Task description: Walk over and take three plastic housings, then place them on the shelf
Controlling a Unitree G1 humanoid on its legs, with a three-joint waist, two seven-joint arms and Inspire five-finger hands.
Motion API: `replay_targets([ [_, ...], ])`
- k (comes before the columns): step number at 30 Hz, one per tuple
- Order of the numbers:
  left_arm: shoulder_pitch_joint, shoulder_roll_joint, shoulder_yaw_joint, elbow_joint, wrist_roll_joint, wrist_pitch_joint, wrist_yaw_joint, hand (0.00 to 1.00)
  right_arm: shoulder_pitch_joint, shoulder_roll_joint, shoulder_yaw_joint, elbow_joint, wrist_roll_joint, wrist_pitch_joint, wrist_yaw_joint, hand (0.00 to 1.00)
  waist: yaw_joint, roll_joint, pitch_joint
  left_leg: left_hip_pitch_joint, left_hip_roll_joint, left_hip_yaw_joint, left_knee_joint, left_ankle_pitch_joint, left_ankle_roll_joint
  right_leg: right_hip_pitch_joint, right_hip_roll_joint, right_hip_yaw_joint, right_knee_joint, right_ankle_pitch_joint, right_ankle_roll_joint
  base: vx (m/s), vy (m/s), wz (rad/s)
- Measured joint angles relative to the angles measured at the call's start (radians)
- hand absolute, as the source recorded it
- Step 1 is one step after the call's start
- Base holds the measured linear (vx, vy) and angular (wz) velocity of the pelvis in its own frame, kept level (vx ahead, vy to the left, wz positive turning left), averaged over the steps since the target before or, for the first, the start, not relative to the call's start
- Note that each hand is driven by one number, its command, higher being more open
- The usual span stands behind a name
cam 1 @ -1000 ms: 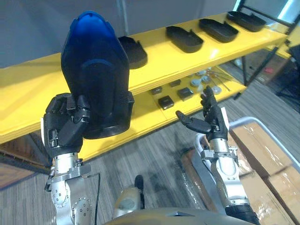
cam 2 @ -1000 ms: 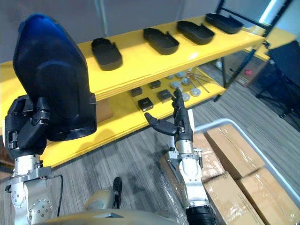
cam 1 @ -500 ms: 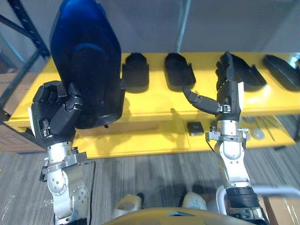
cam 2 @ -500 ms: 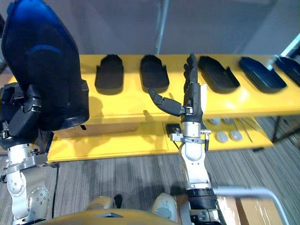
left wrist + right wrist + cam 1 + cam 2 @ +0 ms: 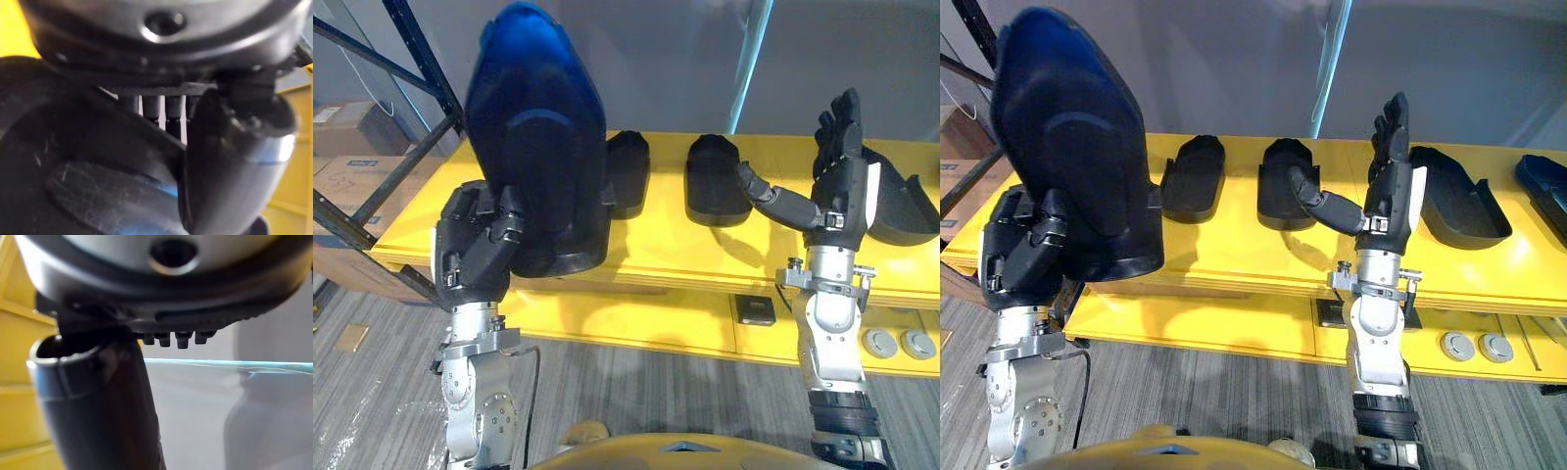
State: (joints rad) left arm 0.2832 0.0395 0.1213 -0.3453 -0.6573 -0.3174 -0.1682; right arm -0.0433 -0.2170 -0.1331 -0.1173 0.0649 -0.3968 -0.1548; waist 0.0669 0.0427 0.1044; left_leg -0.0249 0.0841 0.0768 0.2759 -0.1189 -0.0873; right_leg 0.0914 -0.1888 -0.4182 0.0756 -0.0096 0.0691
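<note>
— So, where's the plastic housing (image 5: 538, 147)?
— Upright in the left hand (image 5: 475, 250), fingers clamped on its left side edge, long axis vertical, in front of the yellow shelf (image 5: 675, 245).
— And the right hand (image 5: 844, 181)?
— Raised, fingers straight, holding nothing. The left should probably lay it flat beside the black housings (image 5: 717, 181).

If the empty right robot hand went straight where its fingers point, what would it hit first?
Likely the grey wall behind the yellow shelf; the open right robot hand aims above the housings, though depth is unclear.
</note>
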Motion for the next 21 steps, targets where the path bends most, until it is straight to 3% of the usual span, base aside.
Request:
replay_targets([
  [2, 0.001, -0.002, -0.025, 0.002, 0.000, 0.002, 0.007, 0.00, 0.001, 0.002, -0.002, -0.005, 0.000, 0.000, 0.016, 1.00, -0.018, -0.019, 0.025, -0.042, -0.010, 0.004, 0.073, 0.005, -0.012, 0.012, -0.037, -0.028, -0.001, 0.006, 0.008, -0.07, 0.095, 0.31],
  [3, -0.002, 0.002, -0.044, 0.008, 0.004, 0.000, 0.009, 0.00, 0.002, 0.012, -0.011, -0.016, 0.005, 0.000, 0.022, 1.00, -0.030, -0.020, 0.040, -0.073, 0.021, 0.031, 0.136, -0.019, 0.029, 0.016, -0.059, -0.043, 0.014, 0.006, 0.009, -0.11, 0.128, 0.38],
  [5, -0.007, 0.004, -0.070, 0.045, 0.013, -0.005, 0.013, 0.00, 0.003, 0.029, -0.010, -0.029, 0.069, -0.001, 0.028, 1.00, -0.053, -0.029, 0.045, -0.108, 0.106, 0.072, 0.200, -0.009, 0.018, 0.015, -0.116, -0.052, 0.033, -0.001, 0.022, -0.08, 0.203, 0.28],
  [7, -0.015, 0.001, -0.076, 0.092, 0.042, -0.005, 0.014, 0.00, 0.016, 0.030, -0.005, -0.038, 0.125, -0.002, 0.029, 1.00, -0.074, -0.030, 0.048, -0.103, 0.156, 0.106, 0.210, 0.016, 0.024, 0.003, -0.194, -0.050, 0.064, -0.001, 0.066, -0.04, 0.369, 0.13],
  [8, -0.017, 0.000, -0.082, 0.111, 0.045, -0.005, 0.017, 0.00, 0.038, 0.030, -0.002, -0.040, 0.165, -0.005, 0.032, 1.00, -0.080, -0.021, 0.046, -0.086, 0.173, 0.111, 0.210, 0.017, 0.023, -0.009, -0.233, -0.034, 0.088, -0.004, 0.099, -0.03, 0.445, 0.04],
  [9, -0.017, -0.001, -0.090, 0.114, 0.045, -0.005, 0.020, 0.00, 0.054, 0.030, -0.002, -0.040, 0.186, -0.006, 0.034, 1.00, -0.084, -0.011, 0.044, -0.074, 0.176, 0.111, 0.207, 0.017, 0.015, -0.010, -0.248, -0.030, 0.090, -0.003, 0.111, -0.01, 0.515, 0.09],
  [10, -0.017, -0.005, -0.101, 0.114, 0.045, -0.007, 0.020, 0.00, 0.089, 0.037, -0.001, -0.040, 0.210, -0.006, 0.034, 1.00, -0.095, 0.021, 0.040, -0.052, 0.176, 0.113, 0.184, 0.024, -0.001, 0.001, -0.256, -0.028, 0.080, 0.007, 0.126, 0.02, 0.590, 0.27],
  [11, -0.022, 0.000, -0.109, 0.111, 0.046, -0.009, 0.016, 0.00, 0.125, 0.057, 0.002, -0.038, 0.218, -0.007, 0.033, 1.00, -0.102, 0.044, 0.030, -0.030, 0.170, 0.141, 0.134, -0.057, -0.083, -0.001, -0.265, -0.021, 0.076, 0.033, 0.154, 0.04, 0.621, 0.39],
  [12, -0.036, 0.011, -0.109, 0.113, 0.050, -0.009, 0.016, 0.00, 0.140, 0.090, 0.005, -0.030, 0.217, -0.007, 0.033, 1.00, -0.103, 0.030, 0.034, -0.027, 0.155, 0.148, 0.128, -0.087, -0.102, 0.003, -0.285, -0.006, 0.076, 0.046, 0.168, 0.05, 0.548, 0.30],
  [13, -0.039, 0.035, -0.110, 0.116, 0.052, -0.007, 0.028, 0.00, 0.159, 0.151, 0.043, 0.001, 0.214, 0.006, 0.027, 1.00, -0.095, -0.017, 0.053, -0.033, 0.110, 0.164, 0.147, -0.089, -0.070, -0.002, -0.316, 0.012, 0.067, 0.096, 0.134, 0.02, 0.447, 0.19],
  [14, -0.040, 0.050, -0.099, 0.130, 0.052, 0.000, 0.035, 0.00, 0.176, 0.167, 0.111, 0.018, 0.203, 0.020, 0.019, 1.00, -0.083, -0.029, 0.068, -0.039, 0.092, 0.163, 0.157, -0.099, -0.054, -0.009, -0.324, 0.001, 0.064, 0.192, 0.128, 0.00, 0.407, 0.05],
  [15, -0.039, 0.054, -0.096, 0.133, 0.054, 0.009, 0.037, 0.00, 0.186, 0.172, 0.135, 0.023, 0.184, 0.022, 0.015, 1.00, -0.074, -0.033, 0.069, -0.035, 0.083, 0.165, 0.152, -0.098, -0.045, -0.017, -0.331, 0.001, 0.067, 0.230, 0.124, 0.01, 0.391, 0.05],
  [16, -0.037, 0.060, -0.091, 0.133, 0.071, 0.019, 0.037, 0.00, 0.196, 0.183, 0.161, 0.024, 0.159, 0.024, 0.012, 1.00, -0.060, -0.038, 0.070, -0.022, 0.068, 0.175, 0.127, -0.092, -0.029, -0.027, -0.341, -0.009, 0.070, 0.290, 0.085, 0.02, 0.332, -0.17],
  [17, -0.029, 0.063, -0.076, 0.124, 0.082, 0.021, 0.035, 0.00, 0.187, 0.189, 0.185, 0.024, 0.137, 0.024, 0.019, 1.00, -0.038, -0.036, 0.071, 0.015, 0.053, 0.215, 0.061, -0.072, -0.002, -0.041, -0.343, -0.044, 0.041, 0.385, 0.021, 0.02, 0.304, -0.26],
  [19, -0.037, 0.083, -0.061, 0.108, 0.075, 0.022, 0.028, 0.00, 0.175, 0.191, 0.197, 0.008, 0.113, 0.023, 0.034, 1.00, -0.051, -0.032, 0.070, 0.042, 0.042, 0.229, -0.025, -0.034, 0.024, -0.073, -0.301, -0.055, 0.179, 0.210, 0.039, 0.01, 0.143, -0.04],
  [20, -0.044, 0.094, -0.053, 0.092, 0.070, 0.021, 0.023, 0.00, 0.185, 0.183, 0.193, -0.020, 0.102, 0.023, 0.036, 1.00, -0.061, -0.032, 0.070, 0.052, 0.029, 0.225, -0.064, -0.016, 0.033, -0.075, -0.247, -0.054, 0.240, 0.084, 0.045, 0.03, 0.087, 0.20],
  [21, -0.047, 0.095, -0.046, 0.075, 0.067, 0.020, 0.023, 0.00, 0.188, 0.180, 0.185, -0.038, 0.102, 0.023, 0.037, 1.00, -0.070, -0.030, 0.068, 0.049, 0.025, 0.221, -0.082, -0.005, 0.041, -0.071, -0.184, -0.041, 0.246, -0.001, 0.045, 0.04, 0.092, 0.14],
])
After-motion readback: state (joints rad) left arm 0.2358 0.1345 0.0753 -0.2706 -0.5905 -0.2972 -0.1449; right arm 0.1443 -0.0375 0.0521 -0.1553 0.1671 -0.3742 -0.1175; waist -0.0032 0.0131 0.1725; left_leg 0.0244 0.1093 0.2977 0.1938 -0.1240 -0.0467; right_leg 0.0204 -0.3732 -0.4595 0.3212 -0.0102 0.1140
